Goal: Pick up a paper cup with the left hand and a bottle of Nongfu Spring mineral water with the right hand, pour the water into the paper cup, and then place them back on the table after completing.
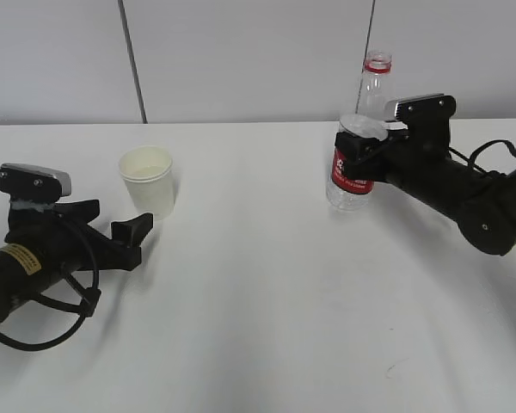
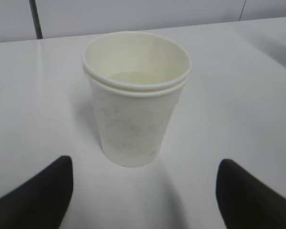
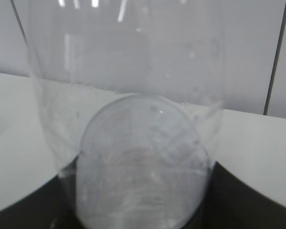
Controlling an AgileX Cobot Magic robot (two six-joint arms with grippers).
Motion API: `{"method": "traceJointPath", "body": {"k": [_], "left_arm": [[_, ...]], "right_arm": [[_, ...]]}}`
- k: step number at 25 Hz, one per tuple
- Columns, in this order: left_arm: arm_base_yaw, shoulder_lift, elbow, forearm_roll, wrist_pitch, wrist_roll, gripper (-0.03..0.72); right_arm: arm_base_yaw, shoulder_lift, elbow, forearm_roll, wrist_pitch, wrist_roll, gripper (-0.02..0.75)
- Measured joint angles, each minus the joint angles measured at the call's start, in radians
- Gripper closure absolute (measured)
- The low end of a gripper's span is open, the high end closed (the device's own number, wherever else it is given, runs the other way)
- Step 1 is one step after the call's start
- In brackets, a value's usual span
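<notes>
A: Start with the setting in the exterior view.

B: A white table in front of pale wall panels. The paper cup stands upright on the left part of it. The left hand lies low on the table, just in front of the cup and slightly to its left, fingers spread wide and holding nothing. One fingertip sits near the cup's base, apart from it.

A: And the other side?

B: The right hand is clamped around the bottle at label height. The bottle is upright, uncapped, with a red ring at its neck and a red label. Whether its base touches the table, I cannot tell.

A: The left wrist view?

B: The cup is centred beyond the two dark fingertips, which stand far apart, clear of its sides. It looks like two nested cups, with a little pale liquid at the bottom.

A: The right wrist view?

B: The clear bottle fills the frame, pressed between dark fingers at both lower corners. Table and wall show through the plastic.
</notes>
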Motion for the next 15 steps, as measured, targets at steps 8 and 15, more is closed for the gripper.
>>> {"method": "traceJointPath", "body": {"k": [8,15], "left_arm": [[0.0,0.0,0.001,0.0,0.0,0.0,0.125],[0.0,0.0,0.001,0.0,0.0,0.0,0.125]], "right_arm": [[0.0,0.012,-0.014,0.0,0.002,0.0,0.358],[0.0,0.012,-0.002,0.004,-0.013,0.0,0.355]]}}
